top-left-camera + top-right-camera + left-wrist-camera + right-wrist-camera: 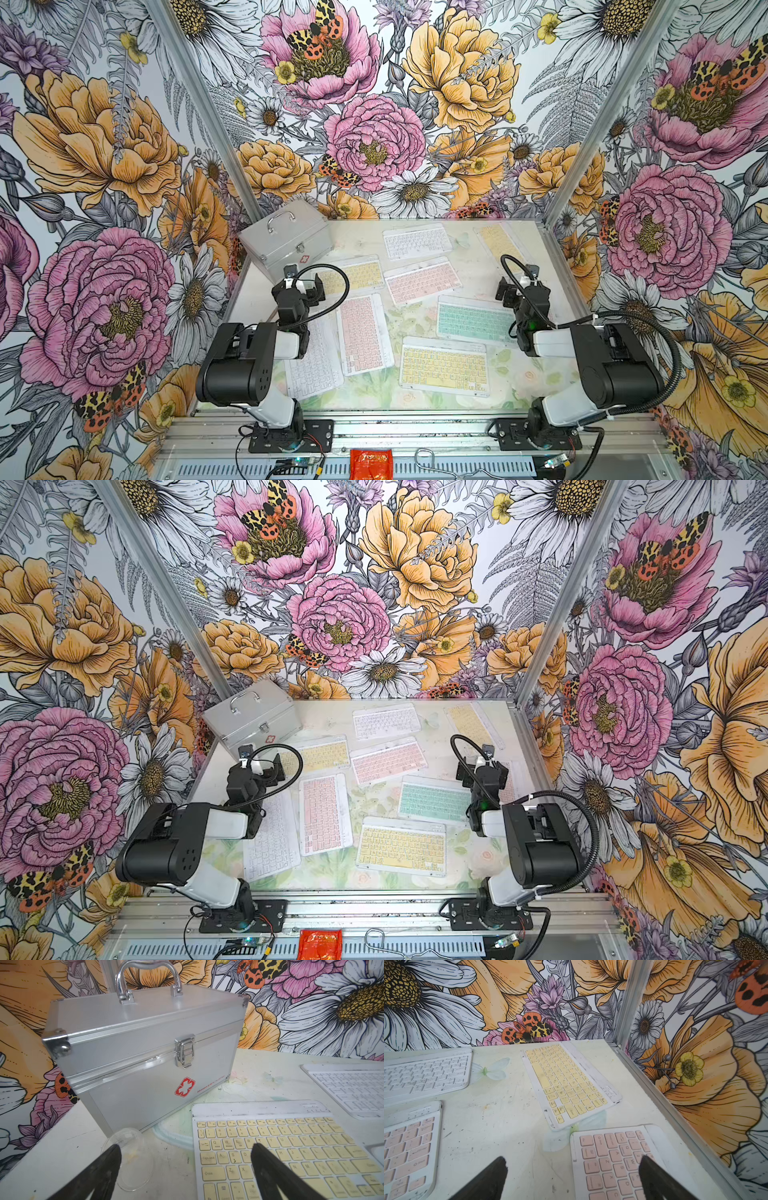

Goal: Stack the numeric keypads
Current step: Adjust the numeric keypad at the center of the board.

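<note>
The silver metal case (133,1047) carries a red cross sign (185,1087); the yellow keypad (291,1147) keys read Esc, Caps Lock, Q, W, E, R

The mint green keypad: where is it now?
In both top views the mint green keypad lies right of centre, beside the right arm, just behind the near yellow keypad.

numeric keypads (443,370) scattered flat, silver case (286,243)

Silver case (286,241) stands at far-left corner, clear dish (135,1159) beside it.
</note>
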Available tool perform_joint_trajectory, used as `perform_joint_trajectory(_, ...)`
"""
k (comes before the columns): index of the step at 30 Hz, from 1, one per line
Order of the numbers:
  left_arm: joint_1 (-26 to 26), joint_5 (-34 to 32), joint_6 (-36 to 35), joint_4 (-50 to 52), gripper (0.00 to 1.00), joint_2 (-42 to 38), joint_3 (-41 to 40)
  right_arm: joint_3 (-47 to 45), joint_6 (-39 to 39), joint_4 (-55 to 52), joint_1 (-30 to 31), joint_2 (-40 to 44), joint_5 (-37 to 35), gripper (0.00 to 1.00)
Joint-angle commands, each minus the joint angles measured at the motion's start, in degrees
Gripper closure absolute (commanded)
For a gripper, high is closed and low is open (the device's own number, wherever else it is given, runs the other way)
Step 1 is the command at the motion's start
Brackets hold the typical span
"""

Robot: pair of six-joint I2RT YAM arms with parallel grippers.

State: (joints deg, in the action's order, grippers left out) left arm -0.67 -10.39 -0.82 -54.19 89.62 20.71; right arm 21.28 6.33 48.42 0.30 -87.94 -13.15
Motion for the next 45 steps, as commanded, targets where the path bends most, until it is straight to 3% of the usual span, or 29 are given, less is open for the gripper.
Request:
perform_joint_trajectory(1,0.25,1.41,0.51,-0.10,0.01,-0.68,0.83,1.22,-0.72,0.27,-0.21,0.49,1.05,0.00)
perform_joint_trajectory(38,1.47,3.39,1.62,-0.87,0.01,-0.78,0.30,1.27,-0.79,0.26,-0.04,0.49,0.81,0.00)
perform_joint_trajectory(42,1.16,2.59,1.48,-0.87,0.01,-0.77,0.38,1.15,-0.69,0.29,-0.04,0.58,0.79,0.00)
perform_joint_trajectory(45,-0.81,-6.12,1.52,4.05,0.01,-4.46,1.45,2.50,0.60,-5.54,0.17,4.67,-4.01,0.00)
